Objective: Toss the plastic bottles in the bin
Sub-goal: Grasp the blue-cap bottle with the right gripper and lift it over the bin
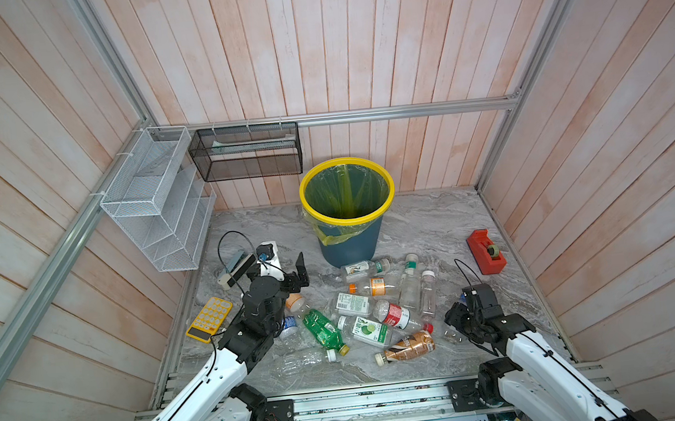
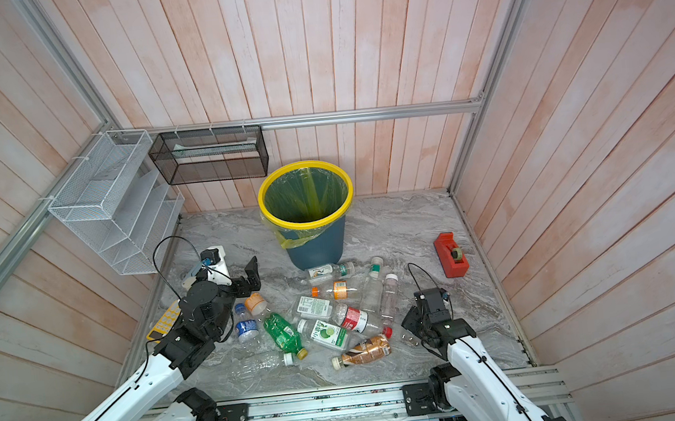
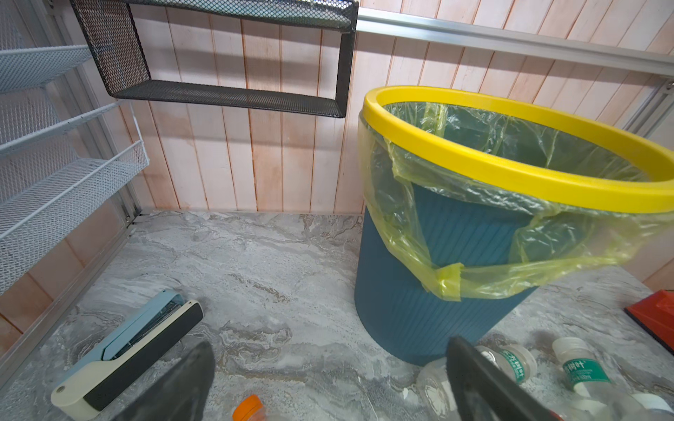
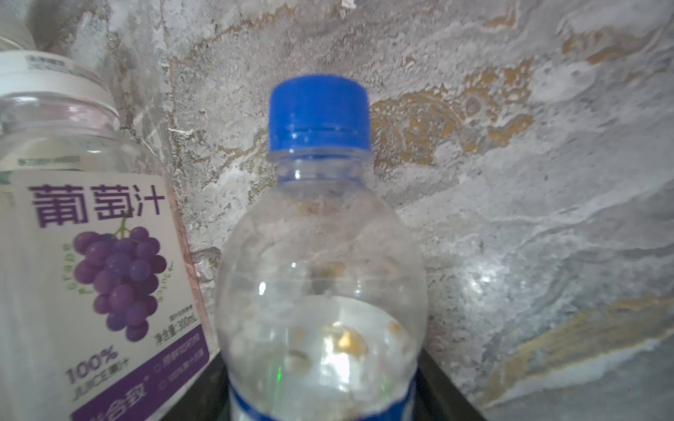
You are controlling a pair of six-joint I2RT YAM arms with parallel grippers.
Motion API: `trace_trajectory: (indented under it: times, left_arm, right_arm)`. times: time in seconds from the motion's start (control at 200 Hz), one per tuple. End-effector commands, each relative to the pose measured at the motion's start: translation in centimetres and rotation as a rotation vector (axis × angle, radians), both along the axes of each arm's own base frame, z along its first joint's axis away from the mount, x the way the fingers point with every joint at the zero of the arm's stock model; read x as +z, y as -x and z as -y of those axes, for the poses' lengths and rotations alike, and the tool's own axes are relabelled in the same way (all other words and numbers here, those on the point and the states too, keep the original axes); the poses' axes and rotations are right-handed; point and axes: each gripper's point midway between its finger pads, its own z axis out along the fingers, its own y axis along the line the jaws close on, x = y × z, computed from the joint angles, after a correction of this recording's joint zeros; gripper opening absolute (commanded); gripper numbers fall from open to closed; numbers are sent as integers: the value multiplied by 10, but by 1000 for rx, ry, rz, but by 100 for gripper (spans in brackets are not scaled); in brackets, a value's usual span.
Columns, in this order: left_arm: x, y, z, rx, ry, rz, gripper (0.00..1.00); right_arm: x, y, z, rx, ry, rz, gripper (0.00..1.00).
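Two grippers: the left gripper [image 3: 328, 390] hangs wide open and empty above the table [image 1: 432, 220], near the bin. The right gripper [image 1: 454, 331] sits low at the near right edge of the heap, with its jaws on either side of a clear blue-capped bottle [image 4: 321, 291] and close against it. I cannot tell whether they pinch it.
Bin [image 1: 348, 220]: it stands upright at the back middle of the table, and only the liner shows inside. It is much taller than the bottles, so a low carry would likely strike its wall or snag the loose liner fold.
Heap of bottles [image 1: 395, 315]: they lie on the table in front of the bin, between the arms. They are round and light, so a nudge could set them rolling.
Grape juice bottle [image 4: 98, 255]: it lies just beside the blue-capped bottle, and a slanted lift may drag it along.
Blue-capped bottle: it looks smooth and thin-walled, so a weak or off-centre pinch could let it squirt out.
White rack [image 1: 156, 210] and black basket [image 1: 245, 153]: both hang on the walls left of the bin, off the likely path.
Tape dispenser [image 1: 486, 252]: it sits on the right, apart from the heap.
Calculator [image 1: 209, 318]: it lies beside the left arm.
Stapler [image 3: 127, 350]: it lies beyond the calculator, near the left gripper.
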Motion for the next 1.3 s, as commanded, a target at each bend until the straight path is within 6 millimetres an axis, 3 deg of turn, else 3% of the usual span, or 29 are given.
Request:
trace_trajectory:
  times: [0.0,0.13,0.24,0.335,0.455,0.54,0.645,0.73,0.785,0.875,0.885,0.97,0.99,1.03,1.09,1.13,1.195,1.295]
  left_arm:
    - [8,1,-2,13,7,7,100]
    - [7,3,-6,30,24,8,100]
    - [4,5,-13,66,38,-1,100]
    - [-1,6,-20,104,40,-20,100]
    - [-9,8,-29,151,47,-60,100]
    - [-15,11,-33,174,48,-82,100]
    - [-20,14,-38,196,41,-105,100]
    - [-25,15,-40,207,35,-131,100]
    - [-28,16,-41,210,35,-147,100]
    - [-31,17,-41,214,35,-166,100]
    - [-32,17,-41,214,35,-169,100]
    - [-36,17,-41,218,31,-190,100]
    - [-36,17,-41,220,33,-192,100]
    - [-38,17,-41,222,29,-205,100]
    - [-40,18,-42,226,23,-221,100]
    - [-41,19,-43,230,17,-231,100]
    - [-43,21,-44,236,11,-242,100]
    - [-42,23,-48,248,11,-241,100]
  right_arm:
    - [6,-10,1,-11,6,62,53]
    - [29,-24,1,-8,10,164,48]
    - [76,-45,3,4,37,328,48]
    - [133,-66,5,20,74,502,48]
    - [221,-92,-1,63,101,727,50]
    - [289,-108,-14,128,97,892,50]
    - [357,-126,-32,196,67,1051,50]
    - [399,-142,-51,258,-5,1154,50]
    - [423,-158,-74,336,-99,1212,49]
    - [435,-186,-126,481,-206,1216,49]
    - [445,-185,-133,500,-211,1233,50]
    - [429,-214,-204,706,-197,1128,54]
    - [423,-217,-225,765,-183,1093,59]
    - [409,-231,-246,810,-121,1008,68]
    - [398,-250,-251,804,-54,931,89]
    - [398,-257,-245,765,-19,924,97]
    - [405,-258,-235,719,13,965,100]
    - [424,-242,-216,664,25,1033,100]
